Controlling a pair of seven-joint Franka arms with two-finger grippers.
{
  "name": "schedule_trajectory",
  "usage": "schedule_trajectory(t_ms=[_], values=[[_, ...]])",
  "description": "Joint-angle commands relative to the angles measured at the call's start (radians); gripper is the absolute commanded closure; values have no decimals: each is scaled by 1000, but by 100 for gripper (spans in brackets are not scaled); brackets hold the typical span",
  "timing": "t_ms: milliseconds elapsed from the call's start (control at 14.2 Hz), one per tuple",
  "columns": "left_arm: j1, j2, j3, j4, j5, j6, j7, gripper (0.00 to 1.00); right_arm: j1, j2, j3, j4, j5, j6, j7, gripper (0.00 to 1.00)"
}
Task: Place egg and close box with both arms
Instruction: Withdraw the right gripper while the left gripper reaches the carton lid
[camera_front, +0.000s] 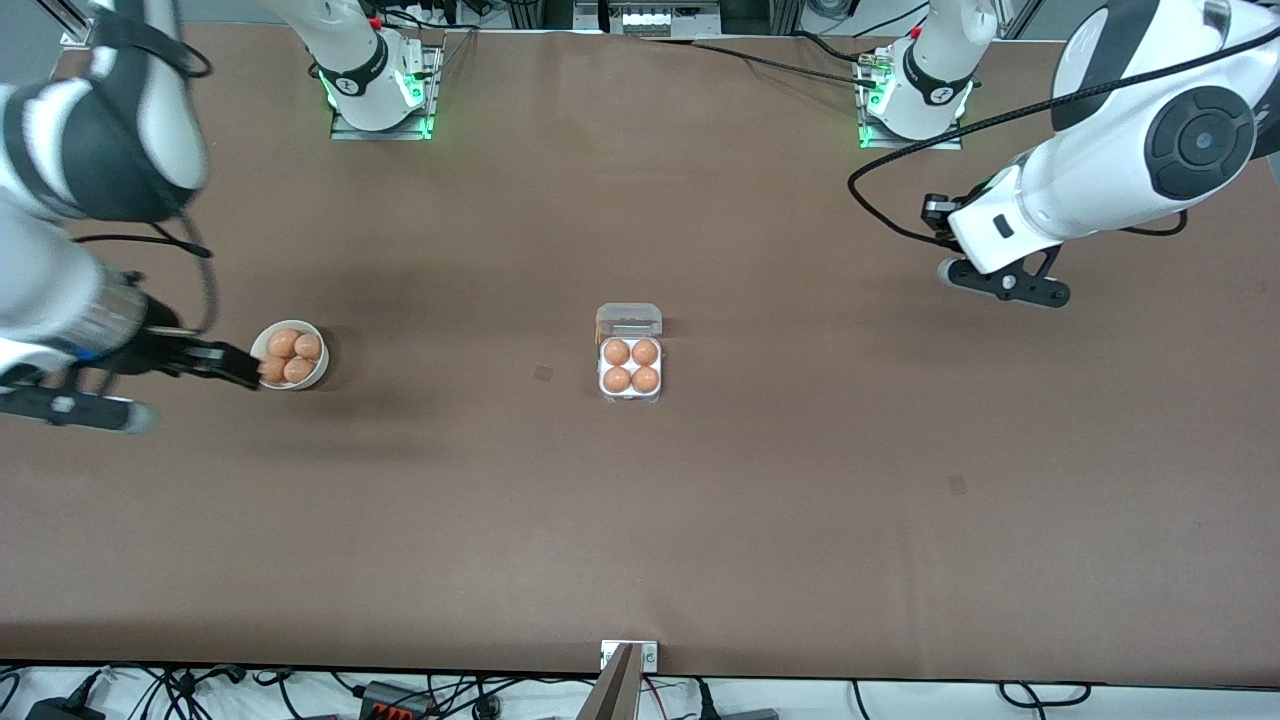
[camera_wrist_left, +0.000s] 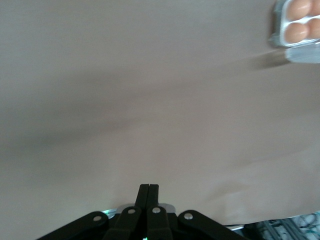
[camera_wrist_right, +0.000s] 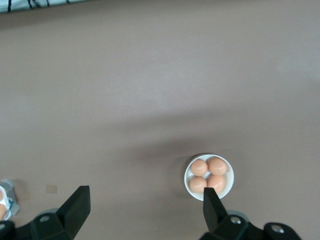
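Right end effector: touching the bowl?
Cannot tell. In the front view the right end effector overlaps the bowl rim; the right wrist view suggests height above it, fingers open, not plainly.

No legible text, labels, brand names or numbers in any view. Markings on the arm bases are too small to read.

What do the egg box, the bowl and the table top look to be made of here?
Box: apparently thin clear plastic; its open lid shows the table through it. Bowl: white, smooth, perhaps ceramic or plastic; cannot tell. Table: matte brown covering, no glare, material unclear.
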Motion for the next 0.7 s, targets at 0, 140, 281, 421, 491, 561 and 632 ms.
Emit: schedule_trajectory(t_ms=[0, 140, 281, 421, 491, 561, 632], values=[[-6, 36, -10, -43, -126, 119, -84, 99, -140, -60, 96, -3, 14, -57, -47, 0], [-52, 51, -54, -91, -146, 249, -182, 99, -250, -80, 181, -2, 8, -110, -80, 0], [-141, 111, -88, -111, -142, 398, -317, 99, -311, -97, 215, -8, 7, -112, -160, 0], [-254, 175, -88, -109, -125, 507, -397, 99, -309, -101, 210, -8, -6, -126, -200, 0], [-284, 206, -89, -109, -87, 550, -410, 99, -306, -117, 210, -14, -32, -147, -200, 0], [-318, 241, -89, -108, -45, 591, -424, 99, -300, -140, 215, -41, -73, -159, -197, 0], [-348, 267, -89, -109, -36, 639, -448, 99, -291, -181, 215, -90, -95, -149, -194, 0]])
